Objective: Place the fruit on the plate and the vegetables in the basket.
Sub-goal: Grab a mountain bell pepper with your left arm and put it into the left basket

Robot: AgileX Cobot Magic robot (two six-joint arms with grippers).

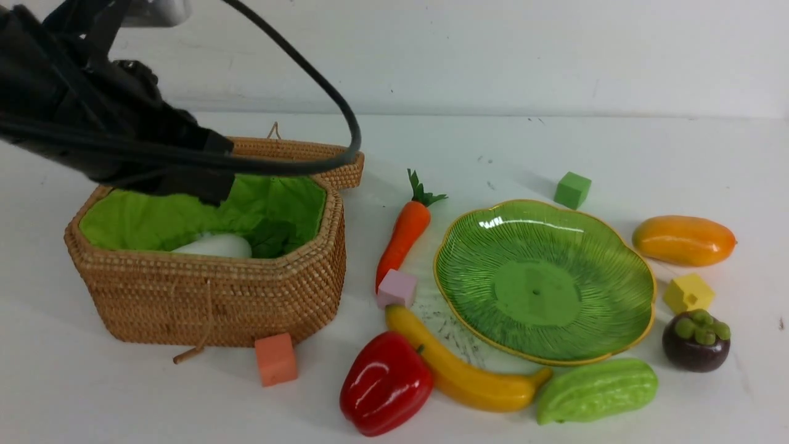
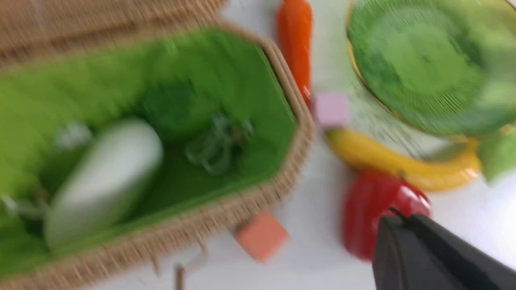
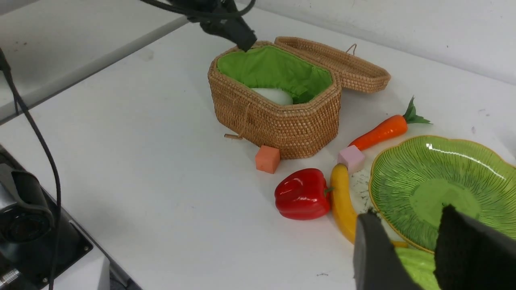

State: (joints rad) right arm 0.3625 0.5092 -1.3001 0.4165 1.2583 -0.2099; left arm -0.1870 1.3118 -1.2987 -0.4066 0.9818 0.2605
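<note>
**Radish in the basket, plate bare, six toys on the table**

At the upper left of the front view the left gripper [image 1: 212,190] hangs over the back rim of the basket [image 1: 246,296]. Its jaws are closed on nothing, and in the blurred left wrist view the dark fingers seem pressed together. The basket stands open at the left, its lid [image 1: 308,154] lying flat behind it. The white radish [image 1: 216,245] lies inside on the green lining. An orange cube [image 1: 275,359] sits against the basket's front right corner.

In the centre, the carrot [image 1: 404,237] lies on the table, green top pointing away, with a pink cube [image 1: 397,288] at its tip. Below them the red pepper [image 1: 385,382] touches the banana [image 1: 468,376], which curves along the lower left edge of the plate [image 1: 542,246]. The plate holds nothing.

A green cube [image 1: 572,190] sits beyond the plate. The gourd [image 1: 596,390] lies just below the plate's lower right rim. At the right edge come the mango [image 1: 684,240], a yellow cube [image 1: 688,293] and the mangosteen [image 1: 696,340], all on the table.

The right gripper [image 3: 407,213] shows only in its own wrist view, at the bottom right. Its jaws are partly apart and empty, above the gourd and the plate's rim.
</note>
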